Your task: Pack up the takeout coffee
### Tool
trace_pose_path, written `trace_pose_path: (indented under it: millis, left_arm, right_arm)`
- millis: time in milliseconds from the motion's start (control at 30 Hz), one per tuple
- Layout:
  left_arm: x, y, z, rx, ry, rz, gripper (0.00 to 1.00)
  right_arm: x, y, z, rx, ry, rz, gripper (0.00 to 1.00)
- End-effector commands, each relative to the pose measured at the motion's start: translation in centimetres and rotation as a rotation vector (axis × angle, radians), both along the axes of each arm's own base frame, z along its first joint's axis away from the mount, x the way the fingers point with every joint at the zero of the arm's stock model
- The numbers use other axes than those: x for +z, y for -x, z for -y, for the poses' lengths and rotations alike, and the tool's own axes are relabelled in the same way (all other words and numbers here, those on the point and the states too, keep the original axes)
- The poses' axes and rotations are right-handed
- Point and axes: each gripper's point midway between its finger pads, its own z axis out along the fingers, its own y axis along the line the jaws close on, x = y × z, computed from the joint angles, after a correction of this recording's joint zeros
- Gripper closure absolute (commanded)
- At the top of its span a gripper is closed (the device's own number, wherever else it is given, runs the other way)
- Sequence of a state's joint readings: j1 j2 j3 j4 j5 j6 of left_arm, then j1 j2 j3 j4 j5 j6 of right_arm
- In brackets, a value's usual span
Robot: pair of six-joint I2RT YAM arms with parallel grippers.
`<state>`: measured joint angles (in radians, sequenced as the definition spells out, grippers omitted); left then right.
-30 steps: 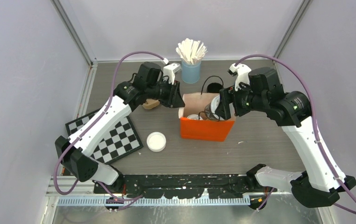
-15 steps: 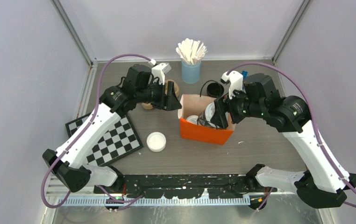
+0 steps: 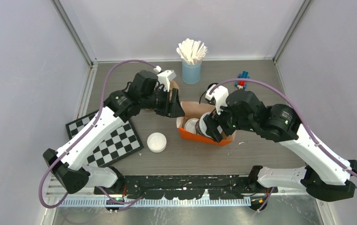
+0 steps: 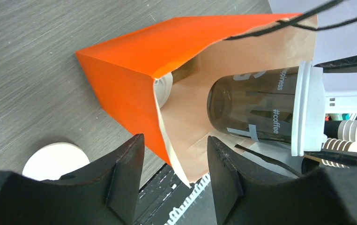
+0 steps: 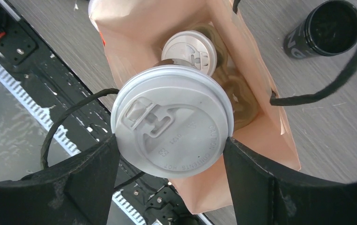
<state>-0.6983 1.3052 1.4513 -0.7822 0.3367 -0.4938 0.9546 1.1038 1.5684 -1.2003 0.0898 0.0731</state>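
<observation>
Right end effector (image 5: 172, 154): spread wide, gripping the brown lidded cup (image 5: 167, 117) at its lid, cup tilted into the orange bag (image 4: 130, 79). Left end effector (image 4: 174, 150): partly open, empty, beside bag.

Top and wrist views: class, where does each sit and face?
Top external: above and behind, looking down on the grey table; both arms show.
Left wrist: faces into the orange paper bag; left gripper shows.
Right wrist: looks down on the white-lidded see-through brown plastic cup; right gripper clamps it.
Shared by both wrists: cup, bag.
</observation>
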Motion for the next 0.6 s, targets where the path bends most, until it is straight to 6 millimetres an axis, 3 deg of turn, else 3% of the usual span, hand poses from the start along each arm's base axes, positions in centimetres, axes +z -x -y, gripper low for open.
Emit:
trace_pose_path:
  millis: [0,300,467,567]
  left_arm:
    - [0.1,0.4,0.6,-0.021,-0.04,0.039,0.47]
    - [-0.6,0.8,0.9,-0.038,-0.075,0.098,0.57]
    - [0.1,1.2,1.5,-0.076,-0.011,0.147,0.69]
    - [0.0,1.8,1.6,-0.11,0.026,0.167,0.83]
  right_arm:
    - [0.4,-0.6,0.3,-0.022,0.039,0.111,0.23]
    - [-0.2,-0.1,-0.4,0.019,0.086,0.181,0.25]
    - [-1.2,0.4,-0.9,0.07,0.129,0.198,0.25]
    - [-1.6,0.8,-1.3,0.093,0.154,0.204,0.25]
